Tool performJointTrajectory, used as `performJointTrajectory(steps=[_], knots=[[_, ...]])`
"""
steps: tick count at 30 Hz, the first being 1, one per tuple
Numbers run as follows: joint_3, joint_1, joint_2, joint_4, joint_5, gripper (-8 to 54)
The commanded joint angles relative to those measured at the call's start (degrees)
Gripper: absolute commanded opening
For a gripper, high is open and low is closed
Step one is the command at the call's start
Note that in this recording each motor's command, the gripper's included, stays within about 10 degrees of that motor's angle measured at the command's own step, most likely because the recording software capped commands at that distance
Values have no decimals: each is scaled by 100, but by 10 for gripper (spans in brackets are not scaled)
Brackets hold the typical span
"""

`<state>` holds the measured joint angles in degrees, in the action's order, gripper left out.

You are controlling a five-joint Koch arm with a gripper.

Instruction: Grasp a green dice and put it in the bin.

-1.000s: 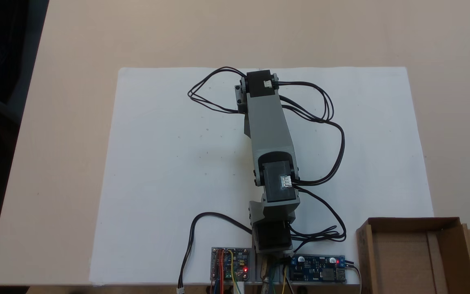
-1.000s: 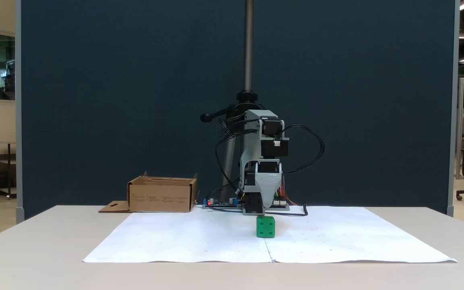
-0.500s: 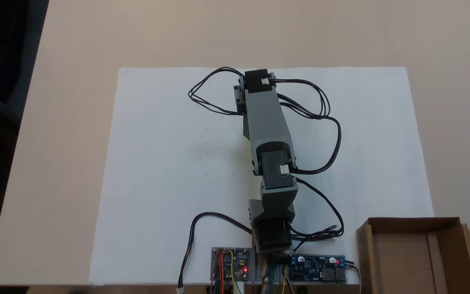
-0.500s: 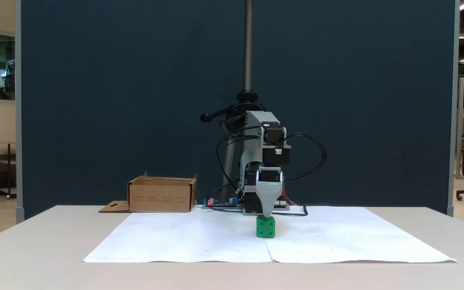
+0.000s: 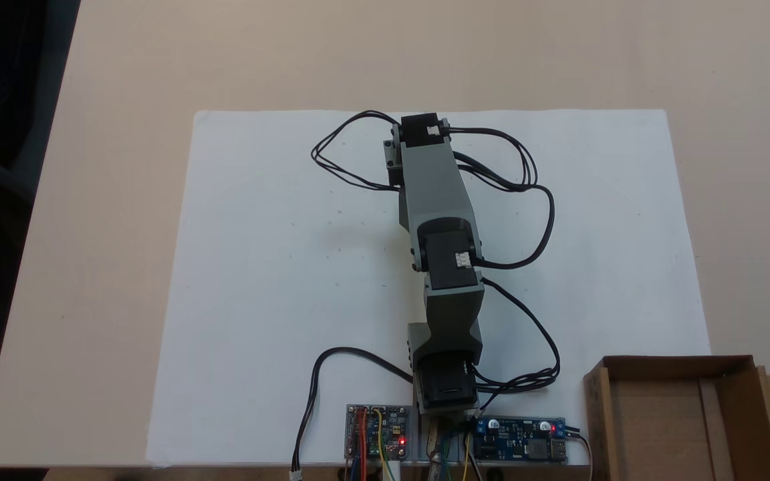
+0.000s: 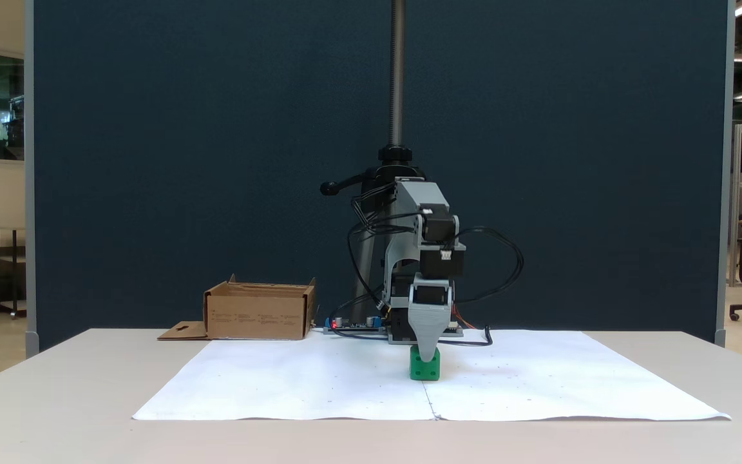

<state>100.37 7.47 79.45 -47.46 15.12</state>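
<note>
Grey end effector [image 6: 428,356] lowered over small bright green plastic dice [image 6: 424,367] on white paper sheet [image 6: 319,386], tip overlapping cube for grasping; spread or pressed: unclear.

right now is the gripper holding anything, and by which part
Cannot be told. The gripper tip overlaps the top of the dice, which sits on the paper, but its jaws line up one behind the other.

bright green dice [image 6: 424,368], brown cardboard bin [image 5: 680,417], white paper [image 5: 278,267], grey fingers [image 6: 428,332]
</note>
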Motion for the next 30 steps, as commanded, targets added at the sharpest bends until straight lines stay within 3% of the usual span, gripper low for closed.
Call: performJointTrajectory(steps=[1, 30], knots=[[-290, 26, 62, 176, 325, 442], [-290, -255, -308, 404, 308, 424]])
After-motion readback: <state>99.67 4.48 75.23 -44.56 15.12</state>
